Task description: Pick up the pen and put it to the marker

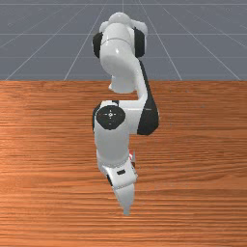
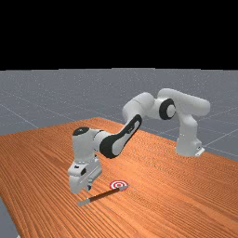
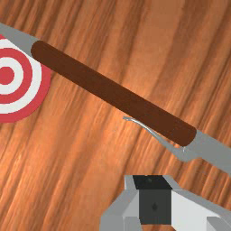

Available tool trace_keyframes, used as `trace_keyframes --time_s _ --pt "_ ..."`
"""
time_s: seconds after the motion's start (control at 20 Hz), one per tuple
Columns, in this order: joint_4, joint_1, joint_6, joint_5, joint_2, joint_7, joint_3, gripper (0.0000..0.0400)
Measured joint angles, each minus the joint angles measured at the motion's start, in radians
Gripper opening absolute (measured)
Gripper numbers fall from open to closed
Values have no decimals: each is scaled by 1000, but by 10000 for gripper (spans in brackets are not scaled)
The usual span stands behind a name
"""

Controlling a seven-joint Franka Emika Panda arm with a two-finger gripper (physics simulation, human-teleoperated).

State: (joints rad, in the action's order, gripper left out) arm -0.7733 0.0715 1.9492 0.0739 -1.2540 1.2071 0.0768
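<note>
Long brown-and-grey pen point(image 3: 110, 92): on orange-brown wooden table point(image 2: 158, 207), lower than white-and-grey gripper point(image 2: 88, 188) (open or closed, cannot tell), just beside, not touching. Round red-and-white marker point(image 3: 27, 83): farther from gripper.

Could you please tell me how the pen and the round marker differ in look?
The pen is long and slim; the marker is a flat disc. The pen is brown with grey ends, the marker ringed in red and white. Both lie on the table, one pen end over the marker's edge.
</note>
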Motion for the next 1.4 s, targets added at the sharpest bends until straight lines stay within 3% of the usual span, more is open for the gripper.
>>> trace_keyframes --time_s 0.05,0.2,0.25,0.35,0.6,0.8,1.05,1.1,1.15,1.2,1.25,1.3,1.35,1.4 --pt "26 16 -16 -59 -13 -286 -40 0" --pt "57 33 -31 -45 -29 -194 -36 0" --pt "-1 38 9 -59 -1 -265 -43 0" --pt "16 26 -11 -70 -6 -347 -51 0" --pt "-47 -2 19 -71 28 -382 -49 0" --pt "-55 -108 36 -105 31 -686 -66 0" --pt "61 -183 -21 -81 -31 -638 -38 0" --pt "5 -202 -6 -45 -1 -631 -63 0" --pt "-137 -188 72 -89 71 -677 -44 0" --pt "-53 -183 -57 -80 38 -610 -30 0" --pt "-381 -191 183 -104 202 -718 -49 0" --pt "-488 -197 236 -115 259 -757 -54 0" --pt "-469 -115 246 -166 231 -527 56 0" --pt "-453 -119 264 -160 205 -532 52 0"
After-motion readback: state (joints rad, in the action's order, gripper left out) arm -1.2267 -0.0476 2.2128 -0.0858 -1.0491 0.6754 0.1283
